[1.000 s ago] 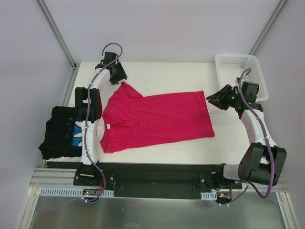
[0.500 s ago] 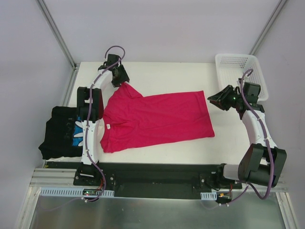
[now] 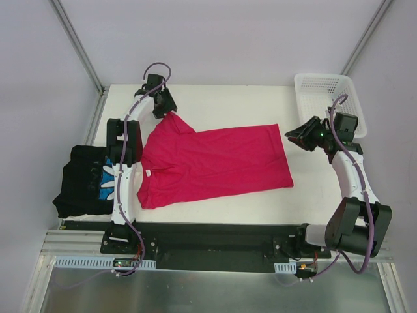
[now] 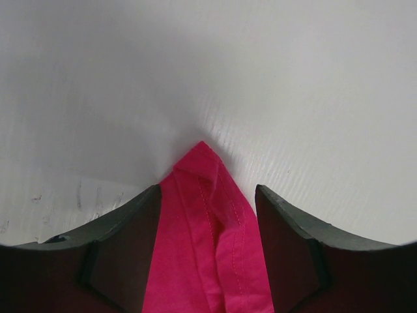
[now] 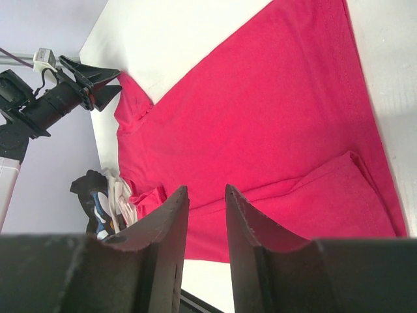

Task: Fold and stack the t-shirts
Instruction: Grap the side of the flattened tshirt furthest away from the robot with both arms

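My left claw [image 4: 207, 190] stands open astride the pointed sleeve tip of the soft crimson-pink cloth t-shirt [image 4: 195, 261], which lies between its jaws on the white table [image 4: 293, 78] stretching beyond, so closing this shallow may pinch only hem and slip.

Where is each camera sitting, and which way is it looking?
Top camera: above and behind the arms, looking down on the table. It shows the left arm, the right arm and the pink shirt.
Left wrist camera: on the left arm, looking down at the sleeve. The open left claw straddles it.
Right wrist camera: on the right arm, looking across the shirt toward the left arm. The right claw shows at the bottom.
Shared: all three see the pink shirt.
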Controlling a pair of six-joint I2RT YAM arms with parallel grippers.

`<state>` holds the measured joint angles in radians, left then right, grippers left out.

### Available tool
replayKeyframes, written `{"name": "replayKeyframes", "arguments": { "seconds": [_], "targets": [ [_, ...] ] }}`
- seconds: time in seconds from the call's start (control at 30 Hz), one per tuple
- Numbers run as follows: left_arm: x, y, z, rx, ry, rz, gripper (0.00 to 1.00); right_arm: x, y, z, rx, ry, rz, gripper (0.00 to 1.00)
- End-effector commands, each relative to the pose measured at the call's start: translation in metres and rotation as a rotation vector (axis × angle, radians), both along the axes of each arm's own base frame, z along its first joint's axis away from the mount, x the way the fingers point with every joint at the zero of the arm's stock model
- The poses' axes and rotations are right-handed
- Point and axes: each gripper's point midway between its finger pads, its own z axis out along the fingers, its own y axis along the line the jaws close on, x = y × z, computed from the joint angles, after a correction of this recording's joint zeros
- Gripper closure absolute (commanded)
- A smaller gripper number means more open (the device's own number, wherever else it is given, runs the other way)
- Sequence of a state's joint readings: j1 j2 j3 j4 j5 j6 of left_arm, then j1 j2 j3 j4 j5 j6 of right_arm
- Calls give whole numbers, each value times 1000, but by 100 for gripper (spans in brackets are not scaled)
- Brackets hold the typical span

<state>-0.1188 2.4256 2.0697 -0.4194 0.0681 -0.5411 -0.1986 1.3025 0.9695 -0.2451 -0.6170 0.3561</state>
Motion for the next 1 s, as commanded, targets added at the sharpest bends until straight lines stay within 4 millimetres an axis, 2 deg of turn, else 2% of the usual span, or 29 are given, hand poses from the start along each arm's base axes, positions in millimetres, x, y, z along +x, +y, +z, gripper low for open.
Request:
{"name": "replayKeyframes", "arguments": {
  "seconds": [0.0, 0.83, 0.97],
  "targets": [
    [11, -3, 8, 0, -36, 11, 41, -4, -3, 11, -9, -35, 1, 68],
    [25, -13, 6, -32, -57, -6, 42, -3, -5, 9, -11, -33, -3, 68],
    [27, -13, 7, -31, -62, -7, 46, -4, -5, 8, -10, -29, -4, 69]
  ]
}}
